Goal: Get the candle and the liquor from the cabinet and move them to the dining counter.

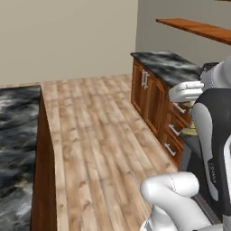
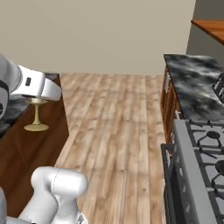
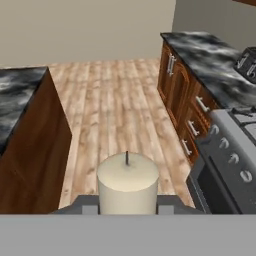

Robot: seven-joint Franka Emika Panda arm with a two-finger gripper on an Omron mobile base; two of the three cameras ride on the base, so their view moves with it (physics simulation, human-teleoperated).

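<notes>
My gripper (image 3: 128, 206) is shut on the candle (image 3: 127, 182). Its cream stick with a dark wick stands upright between my fingers. In the right base view the candle's olive-gold stem and round foot (image 2: 36, 119) hang below my hand (image 2: 37, 89), in front of the wooden side of the dining counter (image 2: 41, 148). In the left base view a bit of the olive foot (image 1: 190, 131) peeks out beside my arm. The dining counter's marbled top (image 1: 18, 135) lies to the left (image 3: 15, 97). The liquor and the cabinet are out of view.
Light wooden floor (image 1: 99, 135) runs between the island and a marbled worktop (image 1: 169, 65) on reddish-brown base cabinets with grey handles (image 3: 175, 85). A stove (image 2: 205, 166) stands at the right, with a toaster (image 3: 247, 62) on the worktop behind it. A reddish-brown board (image 1: 198, 28) juts out high on the right.
</notes>
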